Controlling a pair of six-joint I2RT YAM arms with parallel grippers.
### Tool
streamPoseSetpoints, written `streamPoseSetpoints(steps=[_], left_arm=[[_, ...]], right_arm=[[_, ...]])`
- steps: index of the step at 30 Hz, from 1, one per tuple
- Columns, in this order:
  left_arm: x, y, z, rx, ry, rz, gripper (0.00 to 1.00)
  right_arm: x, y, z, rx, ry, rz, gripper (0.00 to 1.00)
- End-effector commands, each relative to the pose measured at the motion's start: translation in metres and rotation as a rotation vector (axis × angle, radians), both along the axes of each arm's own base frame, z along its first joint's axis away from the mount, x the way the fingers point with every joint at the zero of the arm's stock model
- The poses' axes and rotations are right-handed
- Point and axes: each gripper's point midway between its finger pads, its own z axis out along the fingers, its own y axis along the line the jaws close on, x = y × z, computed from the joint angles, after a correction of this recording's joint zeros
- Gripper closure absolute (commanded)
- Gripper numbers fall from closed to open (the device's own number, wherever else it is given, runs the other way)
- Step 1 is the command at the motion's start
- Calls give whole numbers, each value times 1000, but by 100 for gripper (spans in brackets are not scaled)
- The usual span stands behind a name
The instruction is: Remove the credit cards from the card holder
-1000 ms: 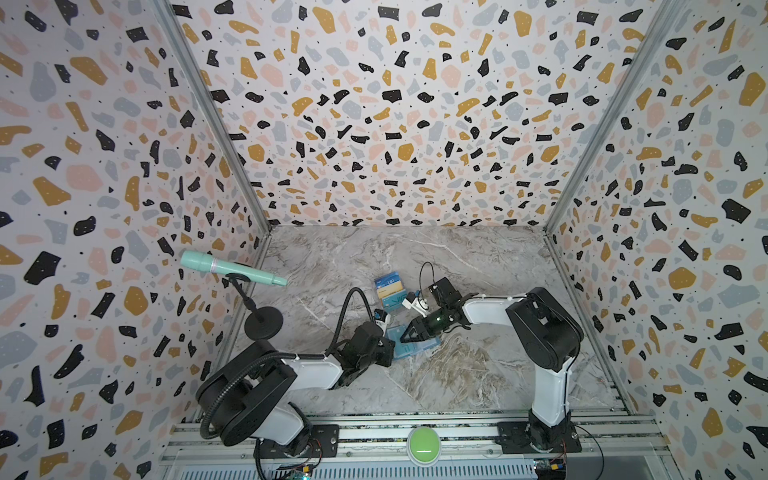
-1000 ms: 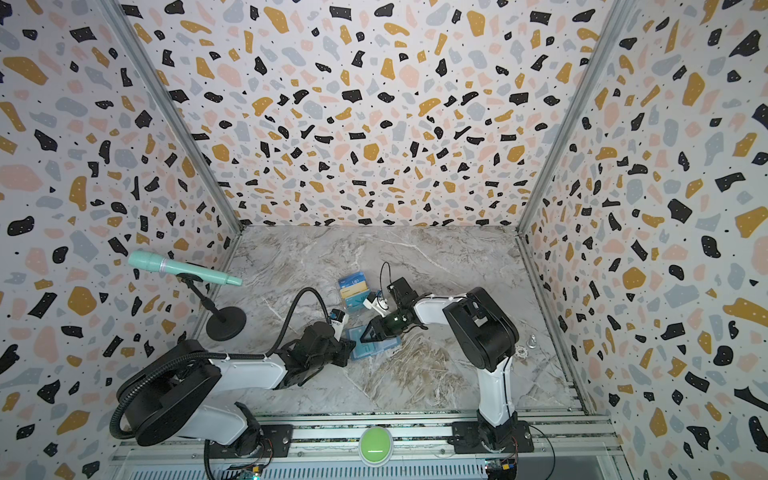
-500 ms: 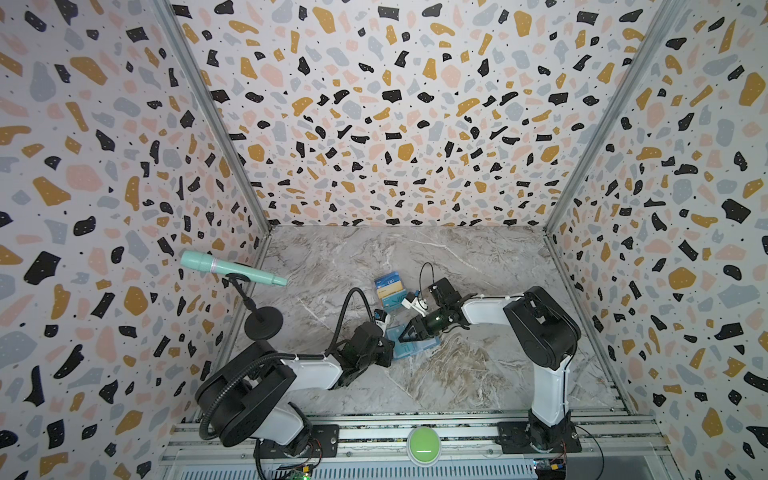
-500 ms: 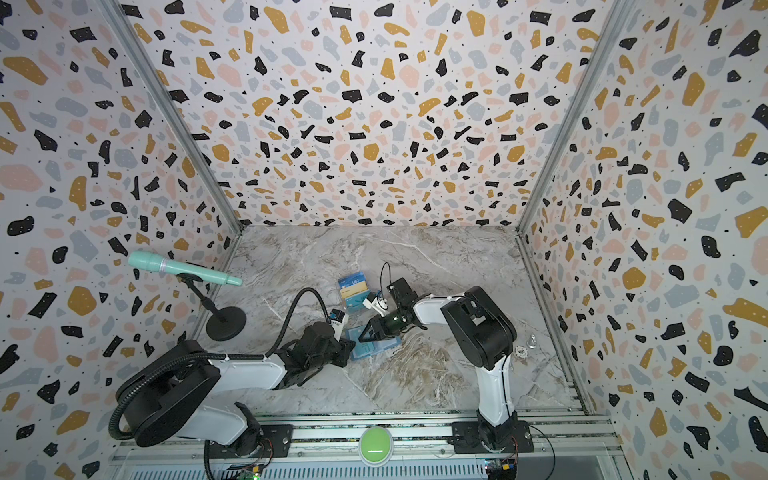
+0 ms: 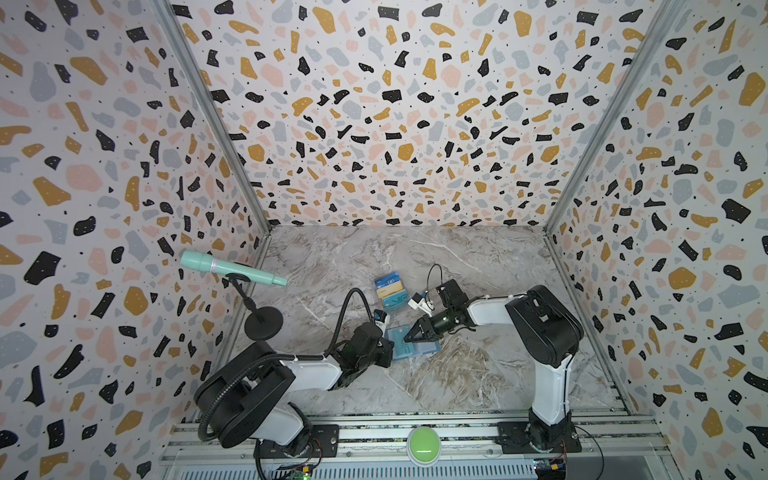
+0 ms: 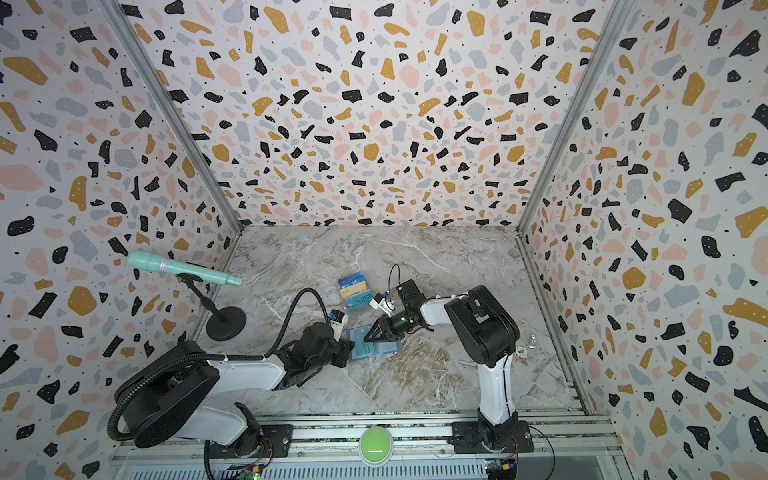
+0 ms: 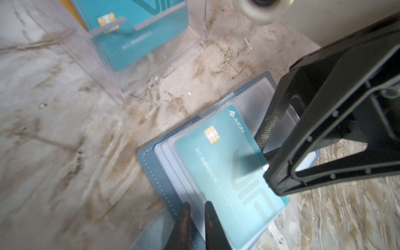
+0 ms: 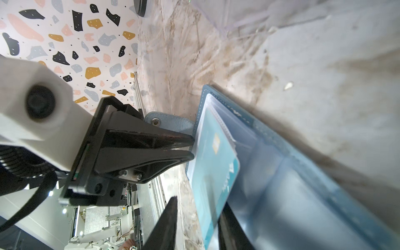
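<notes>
The left hand (image 8: 190, 147) pins an edge of the open dusty-blue leather-like card holder (image 5: 409, 347) to the marble bench (image 5: 457, 382), steadying it while the right hand (image 7: 265, 155), part-open, closes around a protruding teal plastic credit card (image 7: 227, 173).

Robot test cell, laboratory type: terrazzo-print panels (image 5: 395, 116) enclosing a marble-look tabletop (image 5: 478, 266); aluminium rail (image 5: 457, 432) running along the near edge, carrying a green button (image 5: 424, 443); microphone on stand (image 5: 232, 272) standing at left.
</notes>
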Motion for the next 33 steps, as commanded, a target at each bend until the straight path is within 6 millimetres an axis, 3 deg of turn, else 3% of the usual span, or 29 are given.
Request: streamPoseSetpoints(steps=[1, 22, 30, 33], left_arm=[[-7, 8, -13, 41, 27, -11, 84], [-4, 6, -9, 50, 22, -16, 84], [7, -9, 32, -42, -58, -29, 91], [9, -19, 47, -86, -89, -62, 95]], right_arm=[[-1, -1, 15, 44, -15, 8, 72], [6, -12, 11, 40, -12, -36, 81], [5, -9, 9, 41, -9, -32, 80], [5, -8, 5, 24, -5, -39, 70]])
